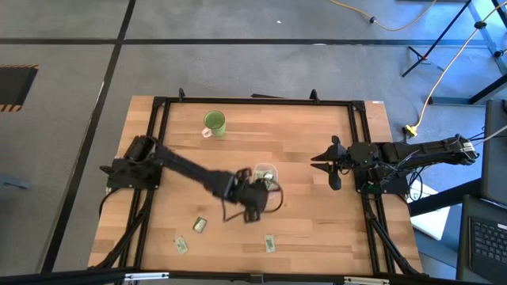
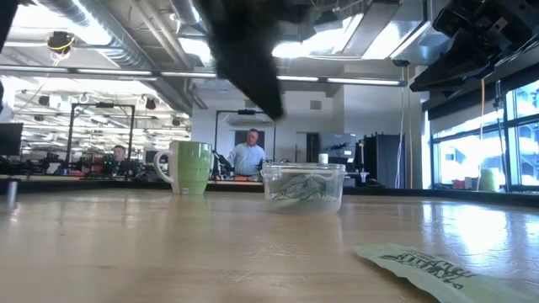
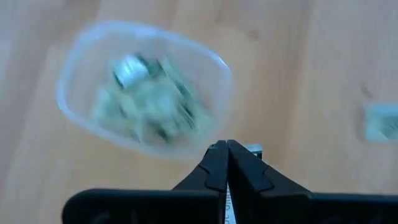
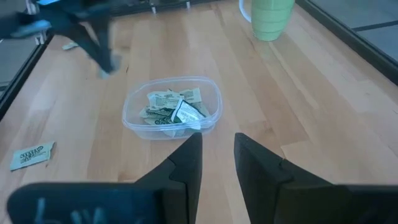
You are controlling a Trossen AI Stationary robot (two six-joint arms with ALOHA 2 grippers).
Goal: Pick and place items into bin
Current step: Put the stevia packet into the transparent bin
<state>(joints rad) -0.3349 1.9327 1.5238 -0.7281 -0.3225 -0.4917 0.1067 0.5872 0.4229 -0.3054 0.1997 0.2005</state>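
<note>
1. Left wrist view shows the left tool [image 3: 227,163] with its fingers pressed together beside the small clear plastic rounded-rectangular bin [image 3: 144,93]; a pale sliver shows just past the tips, but whether a packet is pinched there I cannot tell.
2. High view places that left tool [image 1: 255,198] just near of the bin [image 1: 266,173] at mid-desk, with three small flat green-and-whitish packets [image 1: 199,225] lying well apart on the near wooden desk [image 1: 317,229].
3. Risk: the bin is light, so a sweeping arm may shove or tip it, spilling its packets.
4. Risk: any packet released over the rim may slide outside.
5. The right tool [image 4: 217,163], fingers apart and empty, waits at the right edge, clear of the green ceramic mug [image 1: 214,123].
</note>
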